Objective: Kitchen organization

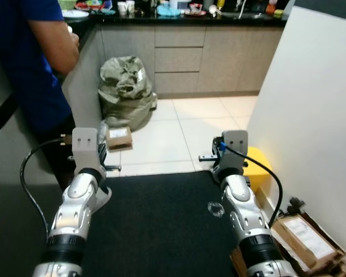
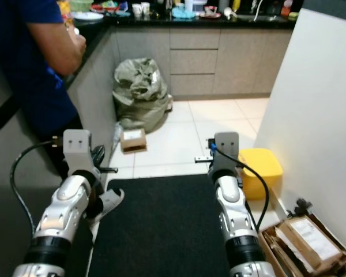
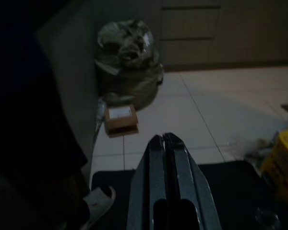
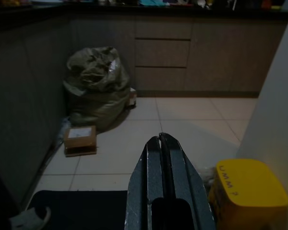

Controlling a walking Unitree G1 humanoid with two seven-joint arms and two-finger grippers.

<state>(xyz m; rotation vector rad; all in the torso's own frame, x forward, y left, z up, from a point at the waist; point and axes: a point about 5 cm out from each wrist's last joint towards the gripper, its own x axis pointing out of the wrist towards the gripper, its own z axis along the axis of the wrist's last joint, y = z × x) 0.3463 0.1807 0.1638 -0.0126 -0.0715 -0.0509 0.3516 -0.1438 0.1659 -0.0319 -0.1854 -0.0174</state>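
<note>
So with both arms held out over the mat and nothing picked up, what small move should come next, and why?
Probably a step forward off the black mat: the left gripper and right gripper are shut on nothing, while the small cardboard box and stuffed green bag lie farther along the tiled floor.

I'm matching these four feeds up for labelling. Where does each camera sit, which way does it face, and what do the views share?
Left eye view: on the head, looking forward and down over the black mat toward the cabinets; both silver arms show.
Right eye view: beside it, same scene, shifted slightly.
Left wrist view: looks along the shut left gripper toward the green sack and small box.
Right wrist view: looks along the shut right gripper; yellow tub beside it.
Shared: sack and box appear in all four.
</note>
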